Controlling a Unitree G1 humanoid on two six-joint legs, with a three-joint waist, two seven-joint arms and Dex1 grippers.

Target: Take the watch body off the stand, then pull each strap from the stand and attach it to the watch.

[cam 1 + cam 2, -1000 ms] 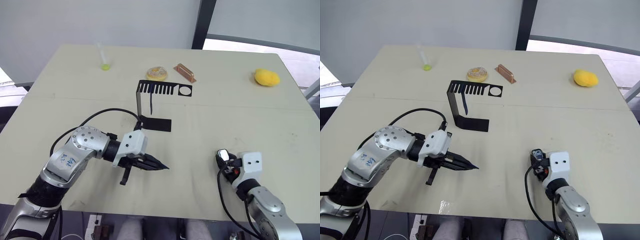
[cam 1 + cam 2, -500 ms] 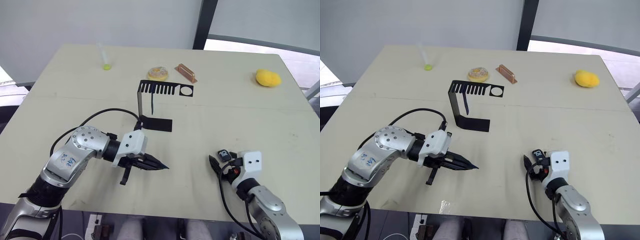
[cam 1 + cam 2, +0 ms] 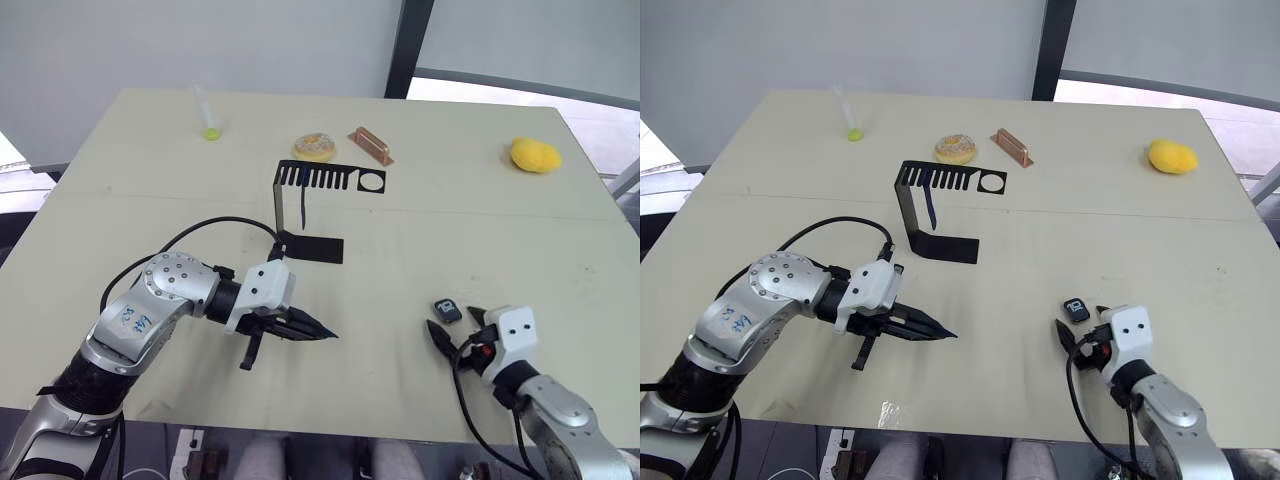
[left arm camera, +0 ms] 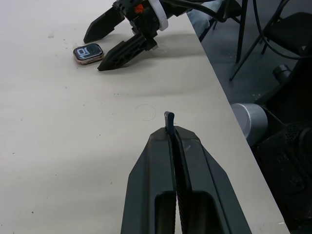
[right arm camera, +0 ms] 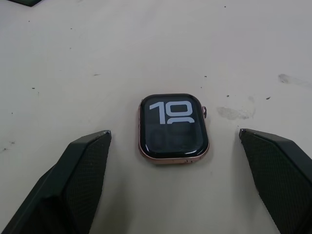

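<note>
The watch body (image 3: 447, 310) lies flat on the table, screen up, with white digits showing (image 5: 173, 127). My right gripper (image 3: 452, 325) stands open just in front of it, one finger on each side, touching nothing. My left gripper (image 3: 328, 334) hovers at the table's front left. It is shut on a thin dark blue strap, whose tip (image 4: 168, 117) pokes out between the fingers. The black stand (image 3: 276, 205) stands mid-table. A second strap (image 3: 302, 208) hangs from its slotted top plate.
A donut (image 3: 314, 147) and a copper-coloured block (image 3: 369, 145) lie behind the stand. A tube with green liquid (image 3: 208, 118) is at the far left and a yellow object (image 3: 534, 154) at the far right. The table's front edge runs close under both grippers.
My right gripper has opened and let go of the watch body, which now lies on the table. The gripper has drawn back slightly toward the front edge. The left arm has stayed still.
</note>
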